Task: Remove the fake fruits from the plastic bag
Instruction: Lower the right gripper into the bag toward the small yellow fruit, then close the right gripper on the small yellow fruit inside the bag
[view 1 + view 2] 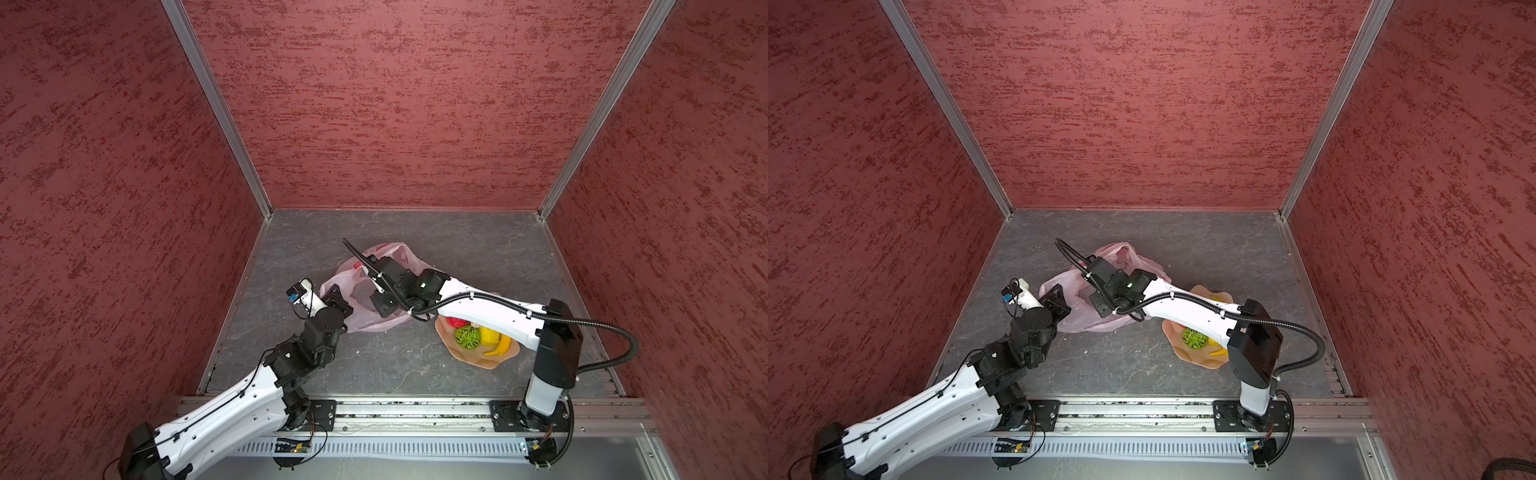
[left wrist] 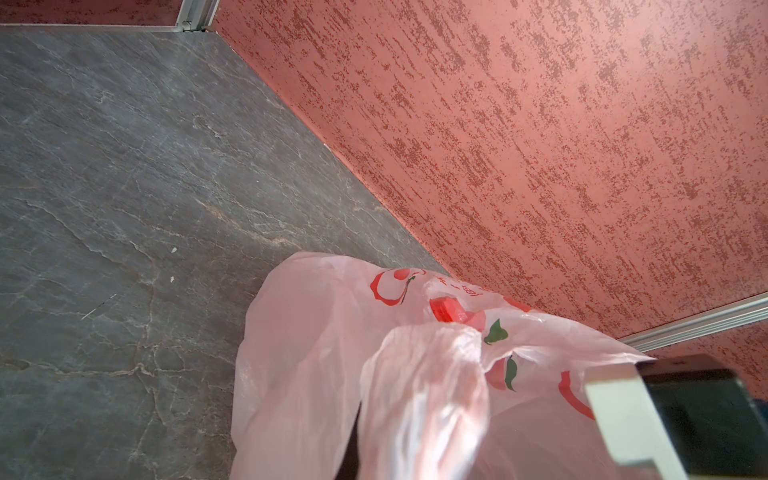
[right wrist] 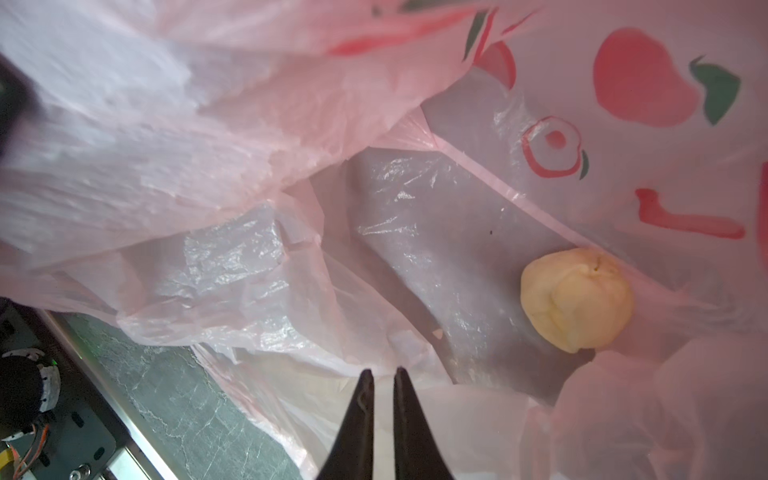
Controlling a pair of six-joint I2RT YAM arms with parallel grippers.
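On the left, the left gripper (image 1: 333, 293) is squeezed tight on a bunched bit of the plastic bag (image 1: 361, 321). The pink bag lies open on the gray floor (image 1: 478, 249) in the middle. Inside it sits one cream fruit (image 3: 577, 299). The right gripper (image 3: 381, 374) reaches into the bag, its fingers almost together, with nothing seen between them. To the right, the tan dish (image 1: 469, 358) holds a red ball (image 1: 456, 322), a green ball (image 1: 468, 336), a lemon (image 1: 490, 335) and a banana (image 1: 500, 347). Red apples with green leaves are printed on the bag; its small red writing cannot be read.
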